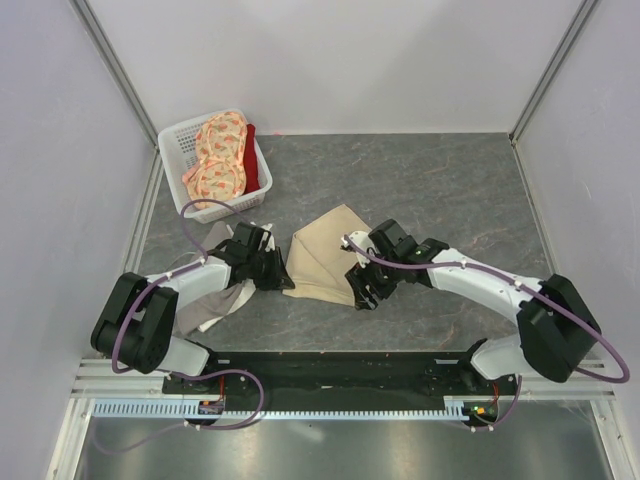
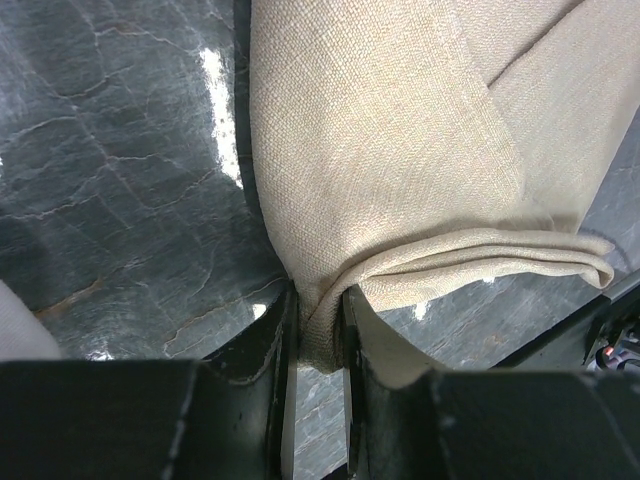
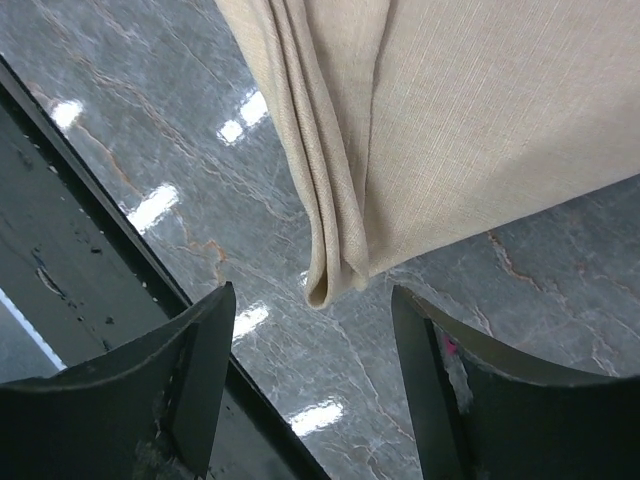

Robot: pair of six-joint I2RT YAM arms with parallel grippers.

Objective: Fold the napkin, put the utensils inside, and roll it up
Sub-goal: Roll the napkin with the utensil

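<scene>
Clenched on a bunched edge of the beige napkin [image 2: 400, 130], the left hand [image 2: 320, 335] is seen at the cloth's 9 o'clock; the right hand [image 3: 315, 375] is held released before a layered corner at 4 o'clock. Partly folded at the middle of the bench [image 1: 440, 190], the thin, limp fabric is judged best pinched at corners. A grey-and-white cloth [image 1: 210, 308] is crowded under the left arm; no fork is seen.

The napkin [image 2: 400, 150] is matt beige cloth with a coarse, visible weave, and it creases softly where the left gripper's [image 2: 318, 320] jaws pinch it. The fingers [image 2: 250, 350] look like matt black plastic, lightly scuffed. Either side of the jaws, the table [image 2: 120, 180] is smooth, glossy, dark grey with pale marble veins. Between the right gripper's [image 3: 312, 300] parted jaws, the folded edges show the same dull weave.
</scene>
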